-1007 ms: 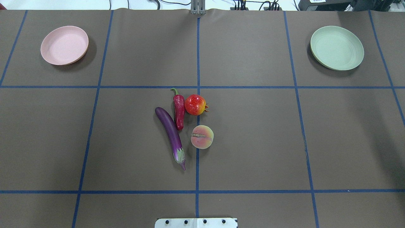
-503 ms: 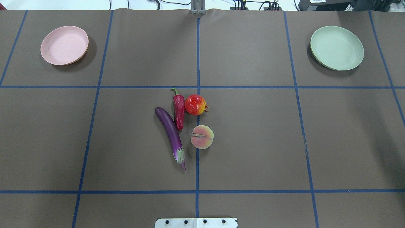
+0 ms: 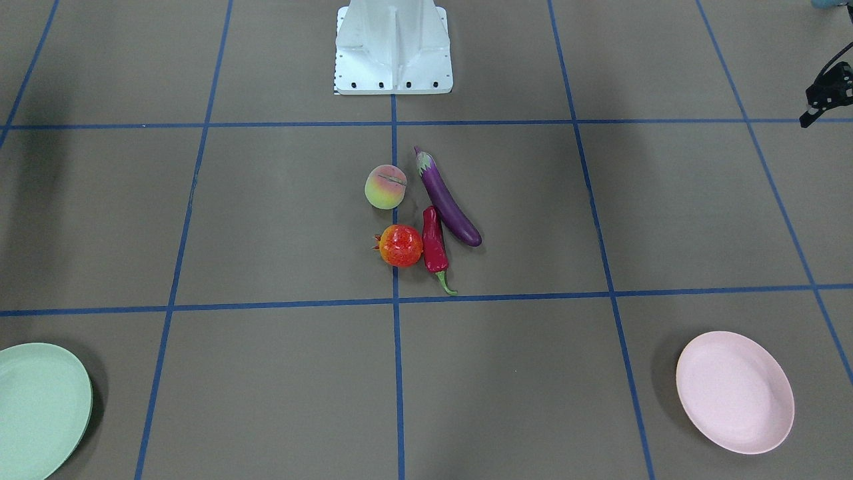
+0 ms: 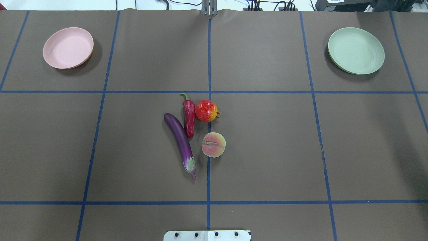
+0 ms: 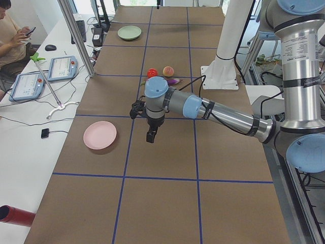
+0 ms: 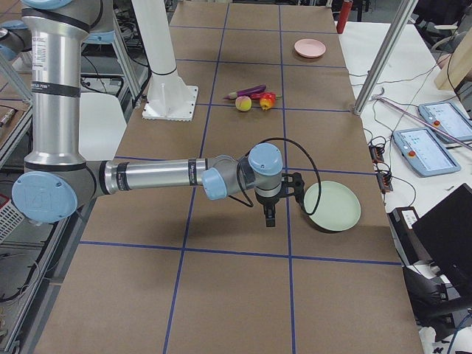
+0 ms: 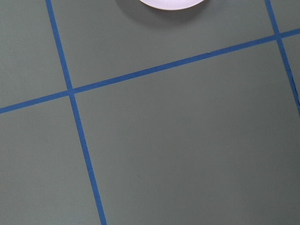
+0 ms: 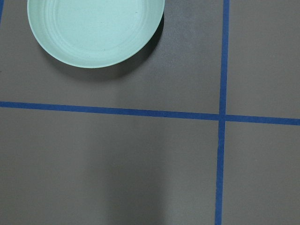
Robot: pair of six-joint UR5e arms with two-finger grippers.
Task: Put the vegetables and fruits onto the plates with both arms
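2 vegetables [image 4: 181, 140], 2 fruits [image 4: 214, 144], 2 plates [image 4: 68, 48]

Glossy eggplant [image 4: 181, 140], glossy pomegranate [image 4: 206, 110]; matt plates [image 4: 68, 48]; matt brown table cover [image 4: 267, 150].

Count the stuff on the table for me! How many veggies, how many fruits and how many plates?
Vegetables: 2 (eggplant, chili pepper)
Fruits: 2 (peach, pomegranate)
Plates: 2 (pink plate, green plate)
Total: 6
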